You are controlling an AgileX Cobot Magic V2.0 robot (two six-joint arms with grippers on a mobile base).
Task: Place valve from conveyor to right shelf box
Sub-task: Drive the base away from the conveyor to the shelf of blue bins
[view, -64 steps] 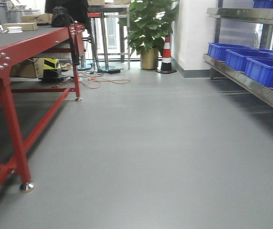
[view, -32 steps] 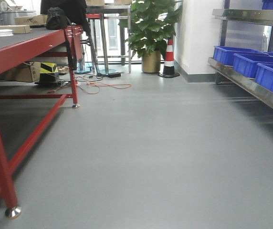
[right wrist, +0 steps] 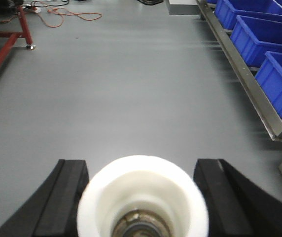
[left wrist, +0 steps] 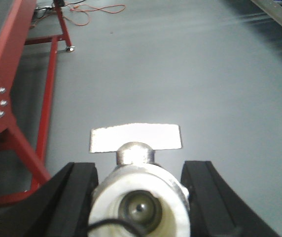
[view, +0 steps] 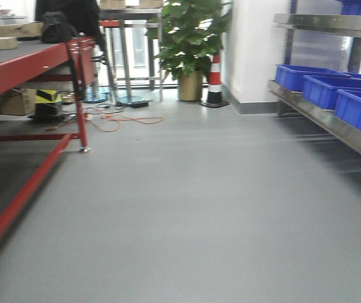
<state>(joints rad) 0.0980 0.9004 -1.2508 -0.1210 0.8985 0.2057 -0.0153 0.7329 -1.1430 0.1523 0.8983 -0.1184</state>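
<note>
In the left wrist view, my left gripper [left wrist: 140,165] is shut on a valve [left wrist: 141,197] with a white round body, a metal knob and a flat silver handle [left wrist: 136,138] pointing forward. My right gripper [right wrist: 142,163] is shut on a second valve [right wrist: 143,197], whose white round end faces the camera. Both hang above bare grey floor. The right shelf [view: 332,123] is a steel rack carrying blue boxes [view: 322,88], which also appear in the right wrist view as blue boxes [right wrist: 259,34] at the upper right. The conveyor is out of view.
A red-legged table [view: 23,63] with cardboard boxes on top runs along the left. At the far end stand a potted plant [view: 190,44] and a striped traffic cone [view: 214,79]. An orange cable [view: 124,118] lies on the floor there.
The front view has advanced down the aisle. The red table has slid left, and its near leg has left the frame. The now frame is motion-blurred.
</note>
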